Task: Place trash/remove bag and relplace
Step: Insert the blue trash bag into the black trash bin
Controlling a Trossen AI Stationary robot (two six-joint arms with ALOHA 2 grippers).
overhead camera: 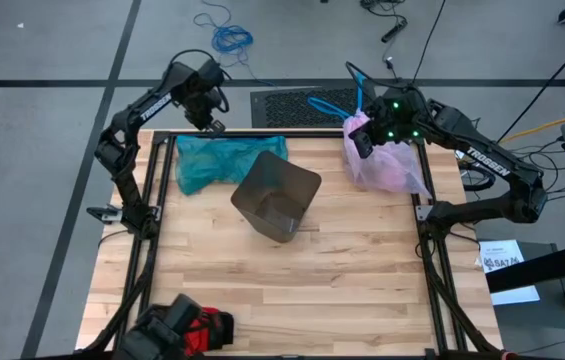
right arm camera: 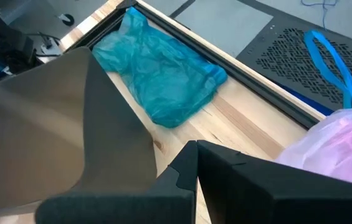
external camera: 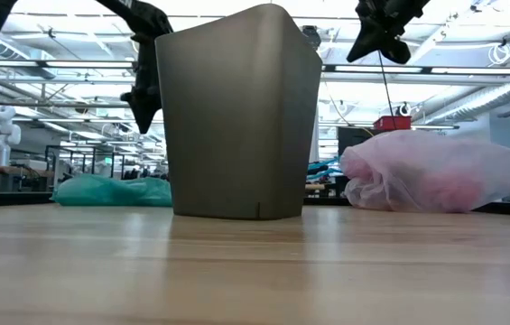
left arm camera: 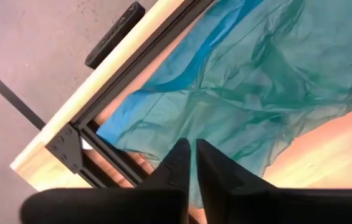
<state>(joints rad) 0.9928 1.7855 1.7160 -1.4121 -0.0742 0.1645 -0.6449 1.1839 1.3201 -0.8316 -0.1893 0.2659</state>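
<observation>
Two bags lay on the table (overhead camera: pixel 362 260): the pink bag (overhead camera: pixel 390 160), full and w/ blue drawstrings (overhead camera: pixel 347 100) trailing past the table's top edge, sat at upper right of the high view; the teal bag (overhead camera: pixel 224 160) lay flat at upper left. Between them, near centre, stood the bin (overhead camera: pixel 277 200), unlined as far as I could tell. Judging by that, removal looked done and relining was the step in hand.

Next move prob. calls for the left gripper (overhead camera: pixel 212 124) to drop onto the teal bag and pinch an edge, then spread it over the bin rim.

Left gripper hung above the teal bag's upper edge, fingers nearly together, holding nothing. Right gripper (overhead camera: pixel 364 142) hovered at the pink bag's upper-left side, fingers together; whether it pinched any film, couldn't tell.
</observation>
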